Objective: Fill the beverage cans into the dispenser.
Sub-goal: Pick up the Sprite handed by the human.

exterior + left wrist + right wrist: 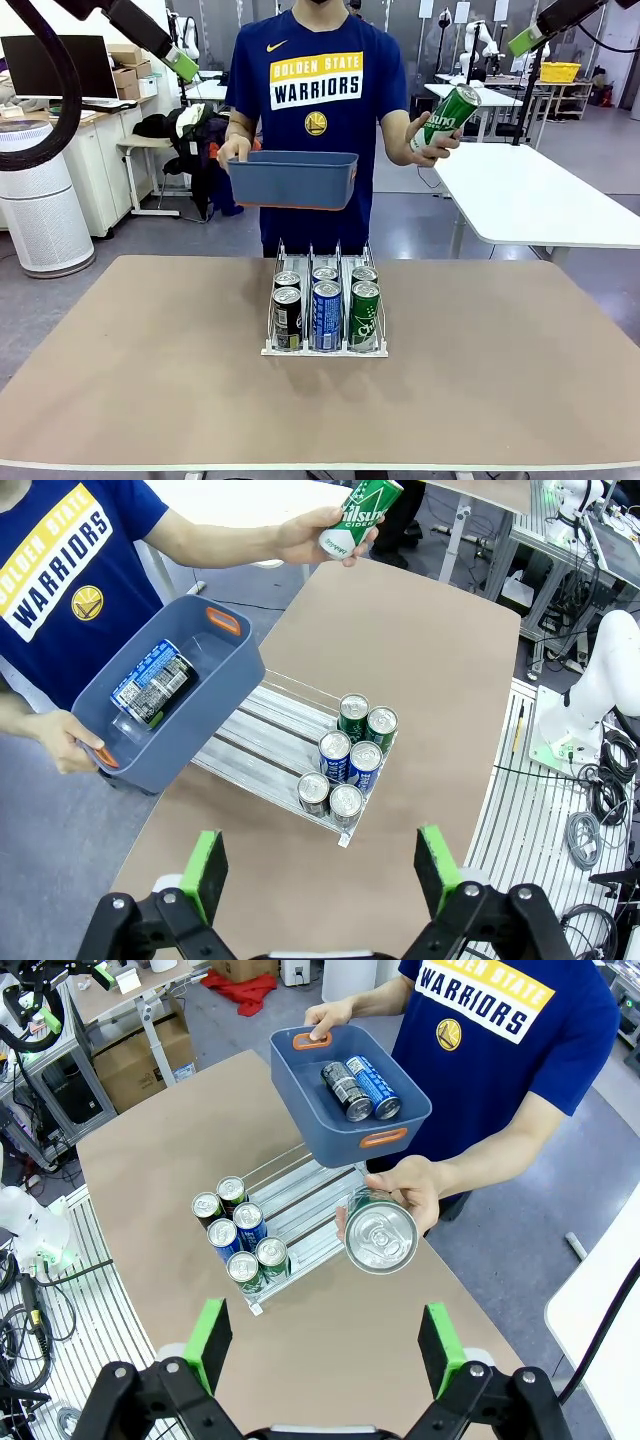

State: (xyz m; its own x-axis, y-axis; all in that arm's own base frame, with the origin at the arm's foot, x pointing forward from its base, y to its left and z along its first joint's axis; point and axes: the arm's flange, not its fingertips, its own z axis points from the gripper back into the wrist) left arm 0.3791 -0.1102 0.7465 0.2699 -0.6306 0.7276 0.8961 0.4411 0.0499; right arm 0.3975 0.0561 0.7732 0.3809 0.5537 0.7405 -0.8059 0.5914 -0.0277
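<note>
Tabletop [150, 400] closest in is plain tan. Mid-table sits the white wire rack [325, 352] with six cans bunched at its near end, two per lane: black ones [287, 318] on the robot's left, blue ones [327, 315] in the middle, green ones [364, 315] on the right. The lane space behind them looks free. Past the far edge, a person's hand [428, 142] holds up a loose green can [449, 112], tilted, off toward the robot's right. The other hand [233, 150] carries a blue-grey bin [293, 180].

Left wrist cam: the left gripper [320, 855] is spread wide with nothing between its pads, hanging high over the near part of the table. From here the loose green can is way out beyond the rack, so it's a long reach across.

Right wrist cam: the right gripper [322, 1345] is just as wide open and empty. The loose green can sits pretty much straight ahead of it, beside the rack's far end, silver top facing the lens, so its long axis points roughly at this gripper. Two spare cans [345, 1090] lie on their sides in the bin.

My read is that the right arm is clearly the nearer one for a handover. But end-on is awkward, so it'd want to come at the can's side, or the person has to turn it.
</note>
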